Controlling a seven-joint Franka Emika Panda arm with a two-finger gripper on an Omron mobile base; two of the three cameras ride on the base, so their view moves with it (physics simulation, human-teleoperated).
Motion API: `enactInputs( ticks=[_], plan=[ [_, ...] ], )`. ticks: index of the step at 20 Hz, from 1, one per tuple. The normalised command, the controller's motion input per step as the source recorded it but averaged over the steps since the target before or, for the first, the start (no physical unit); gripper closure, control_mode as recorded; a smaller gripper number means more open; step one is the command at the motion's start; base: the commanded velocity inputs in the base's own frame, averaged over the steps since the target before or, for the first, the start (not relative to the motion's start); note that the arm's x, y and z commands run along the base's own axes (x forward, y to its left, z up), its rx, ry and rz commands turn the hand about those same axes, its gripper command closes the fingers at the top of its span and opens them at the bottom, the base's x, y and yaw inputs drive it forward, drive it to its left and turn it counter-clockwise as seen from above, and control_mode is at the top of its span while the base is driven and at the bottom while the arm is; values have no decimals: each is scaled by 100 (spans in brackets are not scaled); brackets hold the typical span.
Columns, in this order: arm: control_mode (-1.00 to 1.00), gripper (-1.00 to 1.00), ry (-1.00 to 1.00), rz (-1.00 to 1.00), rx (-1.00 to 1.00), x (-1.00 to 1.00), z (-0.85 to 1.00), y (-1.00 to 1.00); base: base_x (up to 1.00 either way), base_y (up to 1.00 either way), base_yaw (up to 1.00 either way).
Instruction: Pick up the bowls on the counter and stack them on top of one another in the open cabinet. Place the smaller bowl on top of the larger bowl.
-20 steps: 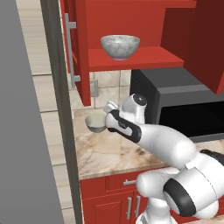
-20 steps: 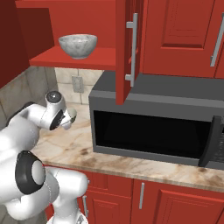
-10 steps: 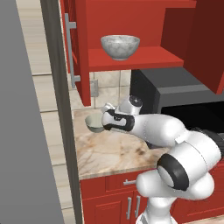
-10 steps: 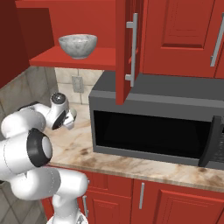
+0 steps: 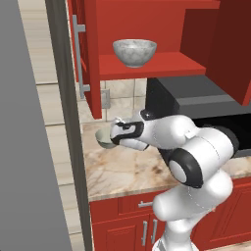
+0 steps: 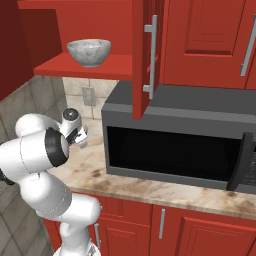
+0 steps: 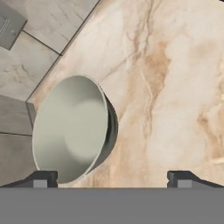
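The larger bowl [image 5: 134, 52] [image 6: 89, 52], white-grey marbled, stands on the red shelf of the open cabinet [image 5: 162, 66] [image 6: 55, 70]. The smaller bowl [image 5: 104, 138] [image 7: 72, 129], grey-green with a pale inside, sits on the counter [image 5: 122, 171] [image 7: 175, 87] close to the tiled back wall. My gripper [image 5: 113, 135] [image 7: 109, 179] hangs open just beside and above this bowl. In the hand view the bowl's rim lies by the left fingertip [image 7: 41, 179], and bare counter lies between the two tips. Nothing is held.
A black microwave [image 5: 196, 105] [image 6: 180, 140] stands on the counter right of the arm, under the cabinet. The open cabinet door [image 5: 83, 59] [image 6: 145, 55] with its long silver handle hangs above the bowl. A tall grey panel [image 5: 29, 147] bounds the left. A wall outlet [image 6: 89, 96] sits behind.
The arm has stretched further left and lowered, bringing the hand closer over the smaller bowl. The gripper stays open. Both bowls are where they were.
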Motion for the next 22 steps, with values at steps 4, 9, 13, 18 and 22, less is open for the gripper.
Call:
enactInputs(
  ticks=[4,9,13,18,22],
  plan=[
    [-100,-100,0,1,0,29,-21,2,0,0,0],
    [-100,-100,0,0,0,32,-19,3,0,0,0],
    [-100,-100,0,0,0,32,-20,7,0,0,0],
    [-100,-100,0,0,0,31,-22,10,0,0,0],
    [-100,-100,1,0,-1,27,-27,9,0,0,0]
  ],
)
